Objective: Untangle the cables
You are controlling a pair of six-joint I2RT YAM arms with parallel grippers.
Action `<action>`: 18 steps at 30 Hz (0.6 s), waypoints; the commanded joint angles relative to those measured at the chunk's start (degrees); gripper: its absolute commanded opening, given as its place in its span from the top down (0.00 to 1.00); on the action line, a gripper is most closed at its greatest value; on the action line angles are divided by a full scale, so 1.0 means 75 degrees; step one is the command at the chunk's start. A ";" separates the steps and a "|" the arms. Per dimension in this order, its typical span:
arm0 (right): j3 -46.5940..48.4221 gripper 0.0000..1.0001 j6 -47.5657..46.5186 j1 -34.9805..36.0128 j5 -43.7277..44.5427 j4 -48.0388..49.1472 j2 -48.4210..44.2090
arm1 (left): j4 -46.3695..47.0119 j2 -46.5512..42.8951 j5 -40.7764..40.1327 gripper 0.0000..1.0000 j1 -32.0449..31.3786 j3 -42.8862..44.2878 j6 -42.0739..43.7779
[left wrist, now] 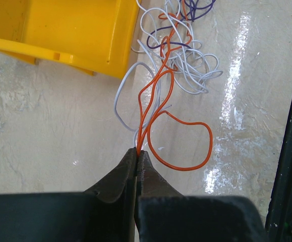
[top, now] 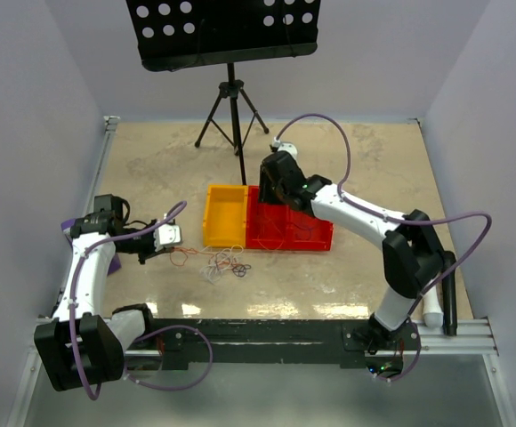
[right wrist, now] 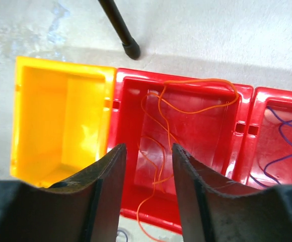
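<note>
The cables (top: 224, 264) lie in a small tangle on the table in front of the bins. In the left wrist view, white (left wrist: 199, 75) and purple (left wrist: 202, 7) strands cross the orange cable (left wrist: 206, 146). My left gripper (left wrist: 137, 151) is shut on the orange cable's doubled end, low over the table and left of the tangle (top: 171, 238). My right gripper (right wrist: 147, 147) hangs open above the middle red bin (right wrist: 246, 101), with nothing between its fingers. Orange cables (right wrist: 196, 108) lie in that bin, and one strand (right wrist: 145, 204) trails over its near wall.
A yellow bin (top: 224, 216) stands left of the red bins (top: 316, 236). The right red bin holds purple cables (right wrist: 282, 136). A music stand's tripod (top: 231, 116) stands behind the bins. A black rail (top: 267, 334) runs along the near table edge.
</note>
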 commanded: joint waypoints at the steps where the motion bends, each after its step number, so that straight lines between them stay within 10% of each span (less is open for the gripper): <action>1: 0.0712 0.58 -0.0144 -0.0025 0.0047 -0.0444 -0.0499 | 0.0085 -0.0026 0.0416 1.00 0.0036 0.0189 -0.0181; 18: 0.1311 0.49 -0.0565 -0.0376 0.1277 0.0281 0.0672 | -0.0091 0.0185 0.0697 1.00 0.0047 0.0389 -0.0228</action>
